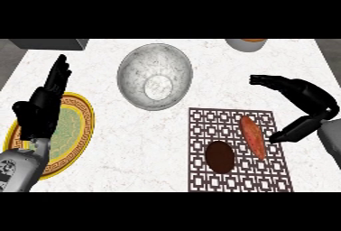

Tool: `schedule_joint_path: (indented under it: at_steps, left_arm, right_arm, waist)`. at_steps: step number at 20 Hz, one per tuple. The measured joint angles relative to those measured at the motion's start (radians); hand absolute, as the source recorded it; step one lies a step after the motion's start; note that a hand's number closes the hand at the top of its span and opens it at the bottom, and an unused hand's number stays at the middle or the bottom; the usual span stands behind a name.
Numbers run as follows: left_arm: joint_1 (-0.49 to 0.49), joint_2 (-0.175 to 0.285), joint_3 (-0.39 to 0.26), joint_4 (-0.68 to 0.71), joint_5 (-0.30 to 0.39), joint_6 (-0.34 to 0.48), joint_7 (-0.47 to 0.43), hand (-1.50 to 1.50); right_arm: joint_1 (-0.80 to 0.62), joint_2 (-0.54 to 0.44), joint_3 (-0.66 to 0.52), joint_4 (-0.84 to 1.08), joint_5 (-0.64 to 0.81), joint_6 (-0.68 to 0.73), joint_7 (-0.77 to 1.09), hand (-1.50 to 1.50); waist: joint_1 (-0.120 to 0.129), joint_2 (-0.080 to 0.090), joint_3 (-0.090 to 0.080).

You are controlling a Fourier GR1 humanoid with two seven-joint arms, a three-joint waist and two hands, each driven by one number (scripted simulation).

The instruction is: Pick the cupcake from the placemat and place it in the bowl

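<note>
At the far left the left hand (39,110) shows above a round plate (81,135) with a yellow patterned rim and a green middle. Its fingers (58,74) are straight, held close together and point up the view, and they hold nothing. A grey box (48,44) sits at the top left corner, cut off by the view's edge. The white marbled desk (133,153) carries everything here. Right of the plate, towards the top, stands a grey speckled bowl (133,61) with nothing in it. Below and to the right of the bowl lies a brown lattice placemat (206,122), well apart from the plate and near the bowl's lower rim. The cupcake (220,156), dark brown and round as seen from above, sits on the lower left part of the placemat, touched by neither hand. Just beside it on the right, a long reddish piece of food (253,136) lies on the same placemat, running slantwise. At the top edge, right of the bowl, a small grey cup (245,44) with something orange inside is partly cut off. At the far right the right hand (307,94) hangs above the desk, its fingers stretched leftward, slightly bent at the tips and parted from the thumb (288,133), which points down at the placemat's right edge; it holds nothing.
</note>
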Motion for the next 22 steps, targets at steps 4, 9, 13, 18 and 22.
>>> schedule_joint_path:
  at_steps: [4, 9, 13, 18, 22]
  left_arm:
    - [-0.007, -0.010, 0.001, 0.013, -0.009, 0.001, 0.008, 0.00]
    - [0.002, -0.023, -0.012, 0.001, -0.034, 0.007, 0.019, 0.00]
    - [0.014, -0.021, 0.008, 0.000, -0.038, -0.001, 0.018, 0.00]
    - [0.018, -0.035, 0.017, 0.000, -0.053, -0.007, 0.019, 0.00]
    - [0.027, -0.049, 0.027, 0.000, -0.073, -0.006, 0.019, 0.00]
  right_arm:
    - [-0.054, -0.038, 0.090, -0.040, 0.136, -0.046, -0.013, -1.50]
    - [-0.126, -0.052, 0.207, -0.073, 0.280, -0.071, -0.006, -1.50]
    - [-0.150, -0.046, 0.284, -0.107, 0.351, -0.065, 0.006, -1.50]
    - [-0.179, -0.010, 0.366, -0.138, 0.417, -0.048, 0.039, -1.50]
    - [-0.183, 0.008, 0.416, -0.158, 0.483, -0.039, 0.064, -1.50]
  waist:
    - [-0.008, -0.005, -0.002]
    - [-0.012, -0.010, -0.003]
    - [-0.020, -0.013, -0.004]
    - [-0.026, -0.014, -0.004]
    - [-0.030, -0.015, -0.004]
